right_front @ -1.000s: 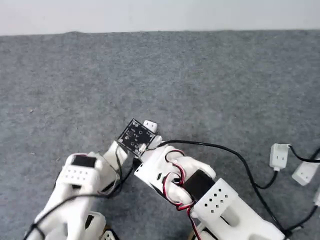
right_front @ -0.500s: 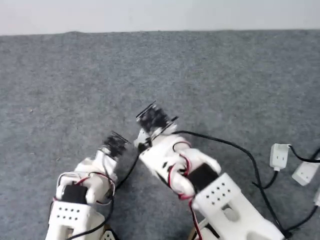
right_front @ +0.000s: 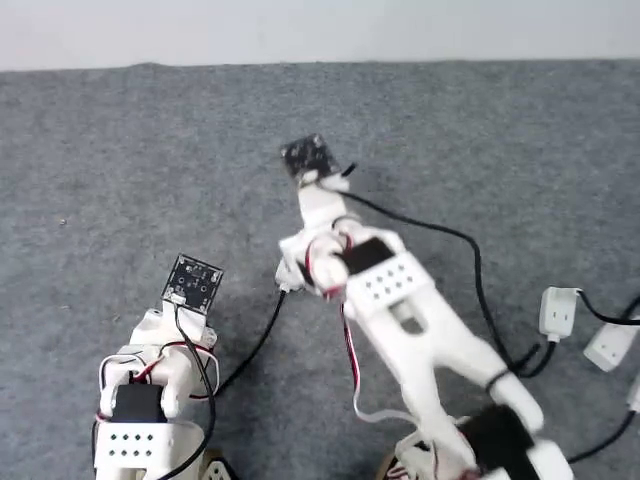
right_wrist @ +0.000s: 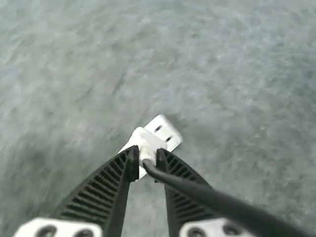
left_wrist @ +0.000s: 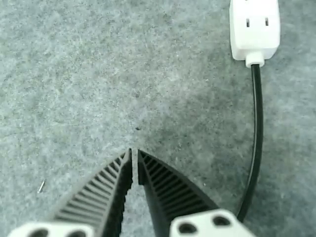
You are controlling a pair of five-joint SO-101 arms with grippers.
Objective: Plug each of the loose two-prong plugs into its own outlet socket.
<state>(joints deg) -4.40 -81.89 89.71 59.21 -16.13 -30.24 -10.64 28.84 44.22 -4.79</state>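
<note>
The right gripper is pinched onto a white plug over a white two-slot outlet socket. The plug is gripped at its cord end, with the socket's slotted face directed toward the fingers. Whether it touches the grey carpeted surface cannot be told. Its black cord is led back alongside one finger. In the high view, the right arm is extended toward the middle of the surface, and the cord is trailed from its tip in an arc toward the right edge, where white connector blocks on black cords are grouped. The left gripper is pressed together with nothing held between its ribbed fingers. A second outlet socket is laid flat on the carpet, slots upward, apart from the fingertips, and its own cord is run back past the gripper. In the high view, the left arm is positioned at the near left of the surface, apart from the right arm.
</note>
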